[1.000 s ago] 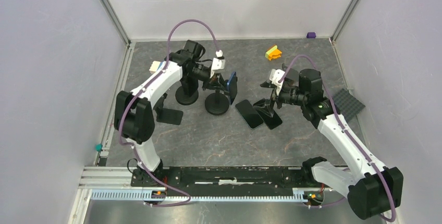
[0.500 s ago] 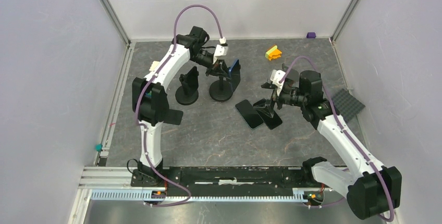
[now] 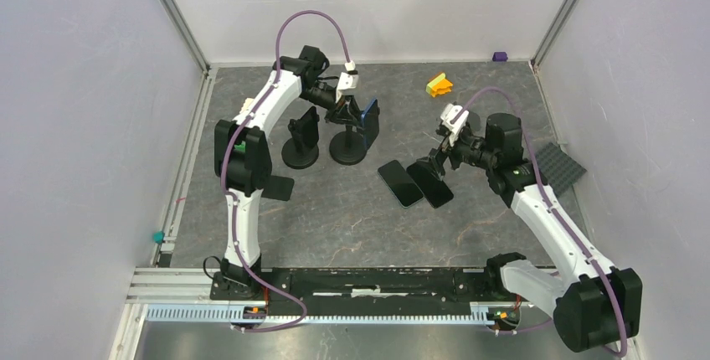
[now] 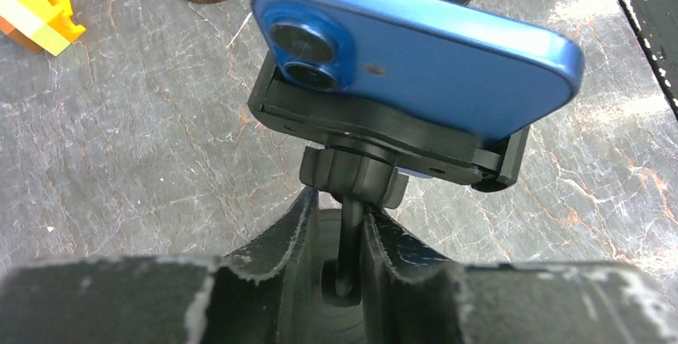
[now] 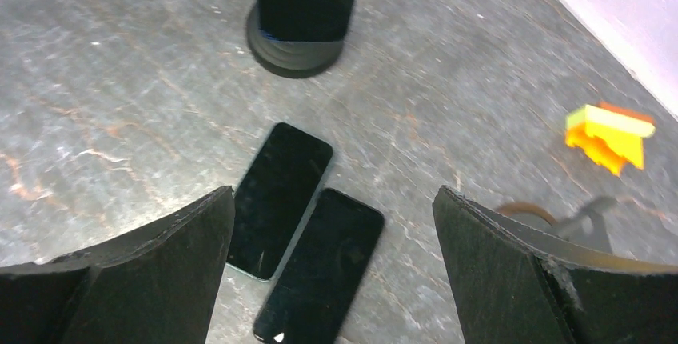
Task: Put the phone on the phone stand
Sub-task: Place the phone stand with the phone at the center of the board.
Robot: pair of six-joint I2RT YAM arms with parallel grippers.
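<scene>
A blue phone (image 4: 416, 56) sits in the cradle of a black phone stand (image 4: 376, 140); in the top view this stand (image 3: 347, 149) is at mid-back. My left gripper (image 4: 342, 204) is shut on the stand's thin stem, just under the cradle; it also shows in the top view (image 3: 339, 113). Two dark phones (image 5: 280, 192) (image 5: 321, 268) lie flat side by side on the table. My right gripper (image 5: 334, 194) is open and empty above them, and appears in the top view (image 3: 434, 162) at their right end.
A second black stand (image 3: 300, 146) holding a dark phone stands left of the first. Another dark phone (image 3: 273, 187) lies flat at the left. A yellow-orange block (image 3: 439, 84), a purple block (image 3: 500, 56) and a grey studded plate (image 3: 558, 167) lie at the back and right.
My left gripper has carried the stand with the blue phone away from me and slightly left. My right gripper has drawn back up and to the right from the flat phones.
</scene>
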